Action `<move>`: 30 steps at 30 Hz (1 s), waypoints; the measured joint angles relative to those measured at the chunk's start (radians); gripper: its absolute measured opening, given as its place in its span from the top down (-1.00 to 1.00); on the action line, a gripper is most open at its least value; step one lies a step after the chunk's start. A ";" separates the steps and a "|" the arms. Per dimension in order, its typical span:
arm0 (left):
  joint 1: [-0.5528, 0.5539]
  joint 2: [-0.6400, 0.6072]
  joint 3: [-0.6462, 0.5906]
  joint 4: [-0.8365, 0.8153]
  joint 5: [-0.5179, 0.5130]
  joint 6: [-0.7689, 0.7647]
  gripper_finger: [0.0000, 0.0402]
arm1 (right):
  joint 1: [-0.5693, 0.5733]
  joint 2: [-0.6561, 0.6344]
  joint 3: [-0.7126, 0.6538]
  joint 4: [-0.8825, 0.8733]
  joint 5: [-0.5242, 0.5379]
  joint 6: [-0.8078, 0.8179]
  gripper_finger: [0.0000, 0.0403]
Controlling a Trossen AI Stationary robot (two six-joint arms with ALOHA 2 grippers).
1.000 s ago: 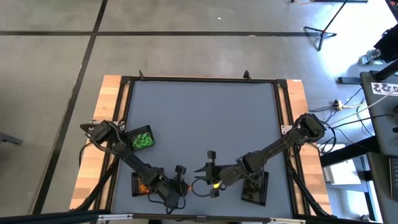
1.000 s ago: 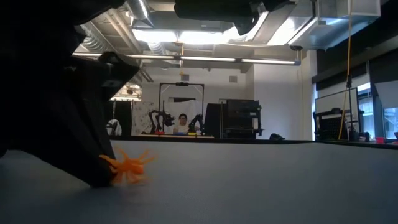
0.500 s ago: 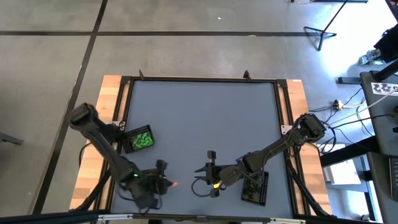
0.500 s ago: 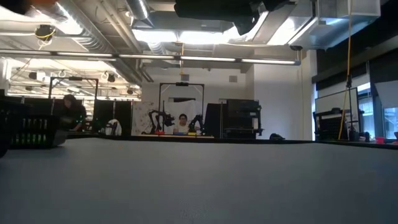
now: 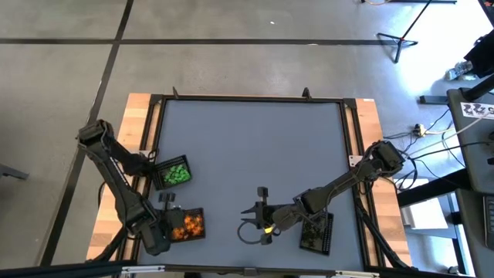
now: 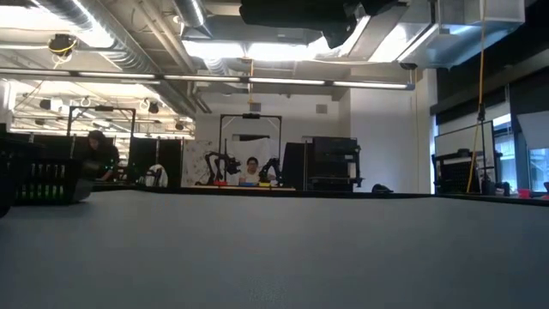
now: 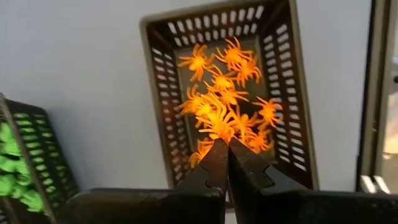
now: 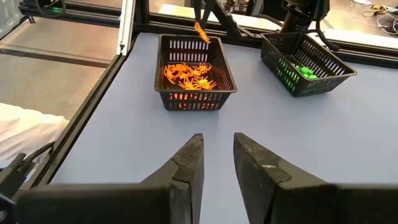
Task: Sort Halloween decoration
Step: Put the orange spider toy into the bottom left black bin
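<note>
Through my left wrist camera, my left pincer (image 7: 227, 144) is clenched, fingertips pressed together over the dark slotted plastic basket (image 7: 158, 81). That basket holds a heap of bright orange plastic spiders (image 7: 233, 59). One small orange spider (image 7: 216, 119) sits right at my tips. It blends into the heap beneath it, so from here I only believe it is the one I am pinching. Beside this basket on the grey table top (image 7: 81, 62) stands a second dark slotted basket (image 7: 43, 162) with bright green trinkets (image 7: 7, 168) in it.

Through my right wrist camera, the spider hangs in the air above the far rim of the orange-filled basket, clear of the heap, nipped by the tips of my left arm. My right pincer (image 8: 217, 142) hangs over bare table with its fingers parted and nothing between them. The green-filled basket stands off to one side.

From above, the orange basket lies at the near left of the table, with the green one just beyond it. My right arm reaches to the near middle. A third black basket (image 5: 316, 232) lies under its forearm, its contents dark and hard to make out.

At table height there is only flat grey surface, the green basket at the left edge, and a person (image 6: 252, 167) far off in the room.
</note>
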 joint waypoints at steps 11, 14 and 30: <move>0.001 0.000 0.000 0.029 -0.024 -0.006 1.00 | -0.051 -0.173 -0.068 0.055 -0.164 -0.058 0.58; 0.001 0.000 0.000 0.047 -0.029 -0.006 1.00 | -0.109 -0.276 -0.189 0.083 -0.167 -0.018 0.58; 0.000 0.000 0.000 0.069 -0.055 -0.003 1.00 | -0.374 -0.946 -1.039 0.733 -0.134 0.017 0.58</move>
